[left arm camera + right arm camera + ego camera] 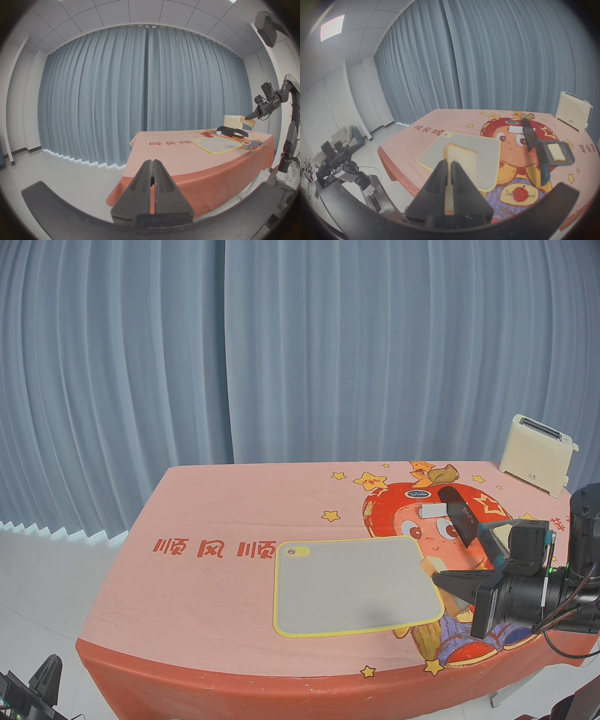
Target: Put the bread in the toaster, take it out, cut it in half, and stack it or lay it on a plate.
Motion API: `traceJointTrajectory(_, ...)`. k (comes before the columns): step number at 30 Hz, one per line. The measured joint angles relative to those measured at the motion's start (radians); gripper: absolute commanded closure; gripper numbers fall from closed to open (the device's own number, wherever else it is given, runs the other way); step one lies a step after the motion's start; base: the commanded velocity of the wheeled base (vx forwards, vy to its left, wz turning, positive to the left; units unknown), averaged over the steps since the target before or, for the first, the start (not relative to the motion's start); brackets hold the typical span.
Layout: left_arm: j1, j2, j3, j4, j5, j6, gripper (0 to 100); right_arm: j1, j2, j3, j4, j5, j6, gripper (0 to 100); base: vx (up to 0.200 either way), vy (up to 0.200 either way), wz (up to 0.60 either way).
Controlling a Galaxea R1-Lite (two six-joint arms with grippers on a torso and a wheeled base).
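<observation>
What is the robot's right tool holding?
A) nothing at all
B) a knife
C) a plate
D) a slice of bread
D: the right tool is shut on a slice of bread that stands upright between its fingers, while the knife lies on the table.

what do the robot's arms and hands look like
The left hand and right hand are matte black, each with two wedge-shaped fingers tapering to a point. The right arm is black and cylindrical, with a boxy module on the wrist and black cables beside it.
</observation>
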Motion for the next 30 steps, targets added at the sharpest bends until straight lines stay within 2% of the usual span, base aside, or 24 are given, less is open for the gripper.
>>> traceJointTrajectory(7, 0.000, 0.000, 0.000, 0.000, 0.000, 0.000, 100, 0.002, 0.009, 0.008, -0.011, 0.000, -0.001, 100, 0.000, -0.200, 0.00)
traceJointTrajectory(13, -0.001, 0.000, 0.000, 0.000, 0.000, -0.001, 100, 0.002, 0.023, 0.035, -0.141, -0.004, -0.001, 100, 0.000, -0.200, 0.00)
traceJointTrajectory(17, -0.001, 0.000, 0.000, -0.001, 0.000, -0.001, 100, 0.002, 0.041, 0.061, -0.208, -0.030, -0.001, 100, 0.000, -0.200, 0.00)
traceJointTrajectory(22, -0.001, 0.000, 0.000, 0.000, -0.002, -0.001, 100, 0.002, 0.054, 0.073, -0.212, -0.049, -0.002, 100, 0.000, 0.000, 0.00)
traceJointTrajectory(30, 0.000, 0.000, 0.000, 0.000, -0.002, 0.000, 100, 0.000, 0.057, 0.075, -0.214, -0.051, -0.002, 100, 0.000, 0.000, 0.00)
